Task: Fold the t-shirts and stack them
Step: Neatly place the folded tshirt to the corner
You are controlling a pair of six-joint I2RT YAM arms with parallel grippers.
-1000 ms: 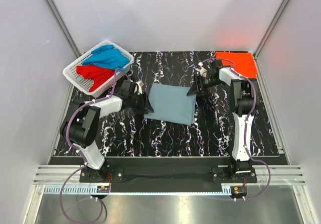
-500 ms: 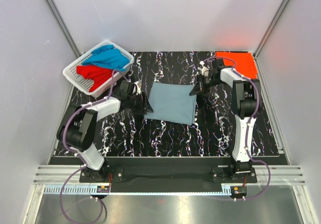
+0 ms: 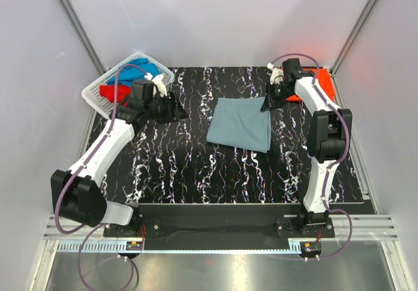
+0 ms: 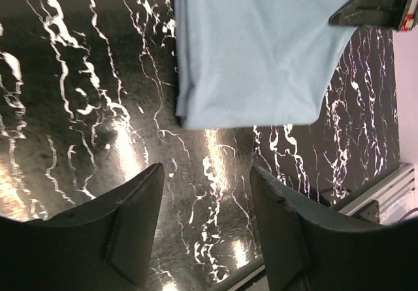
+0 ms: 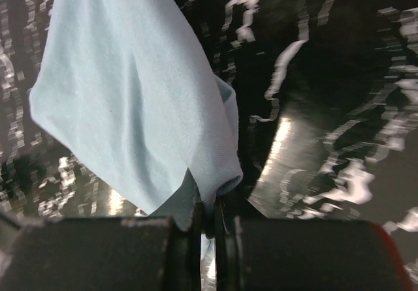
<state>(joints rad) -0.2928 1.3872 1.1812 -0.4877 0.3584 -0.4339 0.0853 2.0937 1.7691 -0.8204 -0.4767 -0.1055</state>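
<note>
Grey-blue t-shirt (image 3: 238,122) on black veined table (image 3: 183,167), pale walls (image 3: 228,23)

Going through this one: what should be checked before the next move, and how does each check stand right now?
1. Right gripper shut on the grey-blue shirt corner: ok.
2. Left gripper open, empty: ok.
3. Grey-blue shirt folded: ok.
4. Grey-blue shirt stacked on orange-red shirt: not ok, apart.
5. Basket emptied: not ok, bright blue shirt and red shirt inside.
</note>
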